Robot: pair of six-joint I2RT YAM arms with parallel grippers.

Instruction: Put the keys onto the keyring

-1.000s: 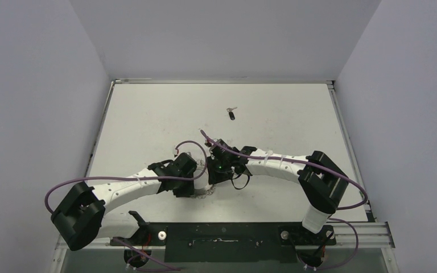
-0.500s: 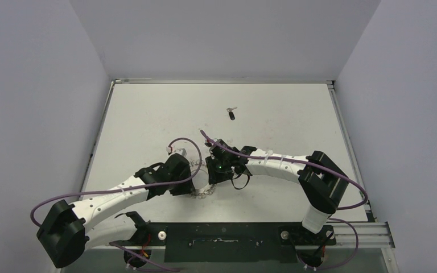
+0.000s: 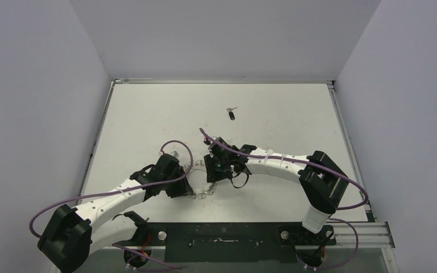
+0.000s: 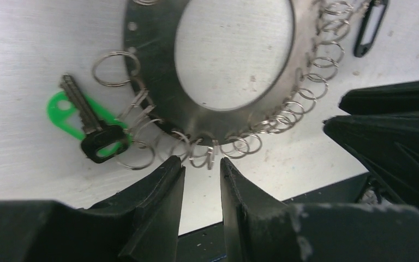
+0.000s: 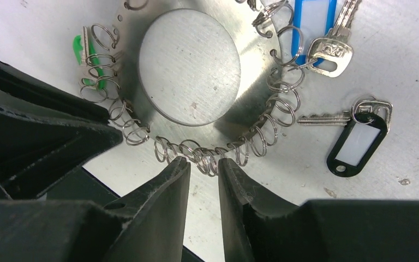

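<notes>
The keyring [image 3: 200, 181], a flat silvery ring with small wire loops round its rim, lies on the table between my two grippers. It fills the left wrist view [image 4: 158, 82] and the right wrist view [image 5: 251, 103]. One small black-headed key [image 3: 231, 114] lies alone further back. Another silver key [image 5: 322, 119] on a black tag [image 5: 357, 141] lies just beside the ring. My left gripper [image 4: 202, 166] is slightly open, with its tips at the rim loops. My right gripper [image 5: 203, 164] is slightly open, with rim loops between its tips.
A key over a green tag [image 4: 95, 131] and a silver key on a blue tag [image 5: 327, 49] sit at the ring's rim. The black tag also shows in the left wrist view [image 4: 368, 30]. The black base rail [image 3: 222, 234] runs along the near edge.
My left arm has tilted to the left and toward the near edge, its tips staying at the keyring. The right arm and the far key have hardly moved.
</notes>
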